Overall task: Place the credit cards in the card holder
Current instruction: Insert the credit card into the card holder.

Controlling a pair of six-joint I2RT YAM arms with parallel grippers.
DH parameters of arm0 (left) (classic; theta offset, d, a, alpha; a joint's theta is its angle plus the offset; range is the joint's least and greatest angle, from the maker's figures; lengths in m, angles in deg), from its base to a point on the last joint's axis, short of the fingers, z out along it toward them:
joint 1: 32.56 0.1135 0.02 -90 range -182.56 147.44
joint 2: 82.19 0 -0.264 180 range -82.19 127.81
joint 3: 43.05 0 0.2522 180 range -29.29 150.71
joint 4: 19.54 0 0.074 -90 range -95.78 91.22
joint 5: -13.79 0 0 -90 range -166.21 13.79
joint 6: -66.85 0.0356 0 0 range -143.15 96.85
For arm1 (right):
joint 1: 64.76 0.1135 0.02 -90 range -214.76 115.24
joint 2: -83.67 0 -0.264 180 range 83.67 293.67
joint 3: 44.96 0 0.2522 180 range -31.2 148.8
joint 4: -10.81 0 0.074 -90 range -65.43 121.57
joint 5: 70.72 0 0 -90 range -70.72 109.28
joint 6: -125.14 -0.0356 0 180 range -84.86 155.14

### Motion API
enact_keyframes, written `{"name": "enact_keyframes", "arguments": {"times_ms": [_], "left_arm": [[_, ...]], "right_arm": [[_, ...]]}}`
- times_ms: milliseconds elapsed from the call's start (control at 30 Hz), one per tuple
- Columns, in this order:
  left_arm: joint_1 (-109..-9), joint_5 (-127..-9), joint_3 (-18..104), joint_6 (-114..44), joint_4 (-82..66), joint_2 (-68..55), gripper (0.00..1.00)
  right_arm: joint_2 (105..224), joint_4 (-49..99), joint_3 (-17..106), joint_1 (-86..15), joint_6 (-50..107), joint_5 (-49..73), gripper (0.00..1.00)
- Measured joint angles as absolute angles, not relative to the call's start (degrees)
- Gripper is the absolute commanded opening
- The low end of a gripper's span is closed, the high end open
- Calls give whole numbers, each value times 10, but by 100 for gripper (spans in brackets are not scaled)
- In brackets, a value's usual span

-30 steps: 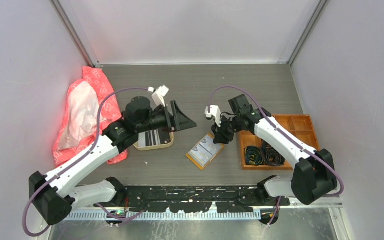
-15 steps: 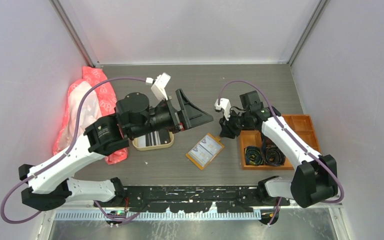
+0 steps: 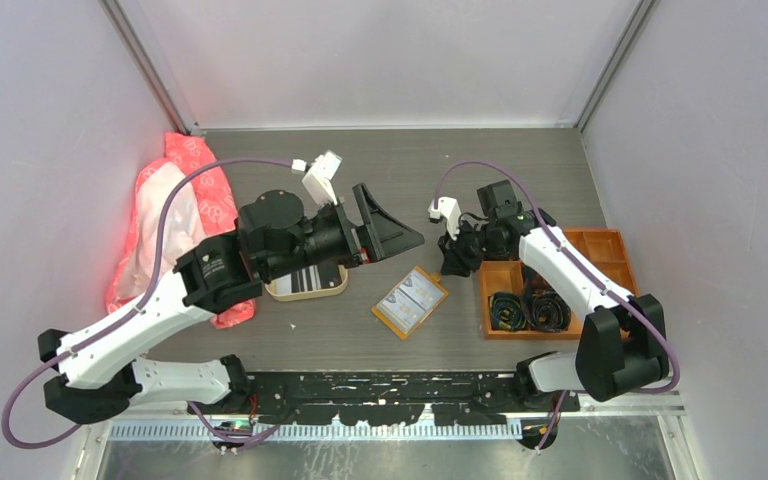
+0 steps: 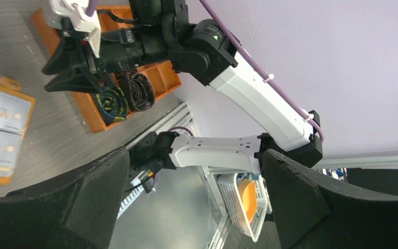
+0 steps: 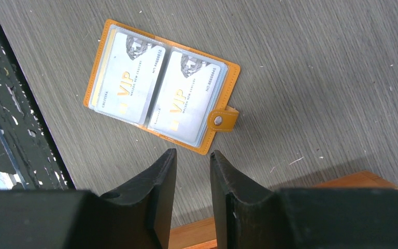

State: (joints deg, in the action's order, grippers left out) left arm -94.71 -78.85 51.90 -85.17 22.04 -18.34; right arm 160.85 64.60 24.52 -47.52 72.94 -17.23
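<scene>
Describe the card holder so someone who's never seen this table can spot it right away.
On the grey table, look between the beige tray and the orange box of black coils. The card holder lies there opened flat: a small mustard-orange wallet with a snap tab, showing two pale VIP cards.

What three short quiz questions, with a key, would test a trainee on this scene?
1. True or false: the card holder lies open and flat on the table.
2. Where is the striped card? A) in the beige tray B) in the card holder C) on the bare table
3. What do the left fingers hold?
Key: 1 true; 2 A; 3 nothing, they stand wide apart.
</scene>
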Motion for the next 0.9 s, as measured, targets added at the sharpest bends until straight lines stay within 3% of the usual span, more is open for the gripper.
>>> {"name": "enact_keyframes", "arguments": {"times_ms": [900], "left_arm": [[-1000, -725, 537, -870, 167, -147, 100]], "right_arm": [[1609, 646, 245, -476, 740, -173, 36]]}}
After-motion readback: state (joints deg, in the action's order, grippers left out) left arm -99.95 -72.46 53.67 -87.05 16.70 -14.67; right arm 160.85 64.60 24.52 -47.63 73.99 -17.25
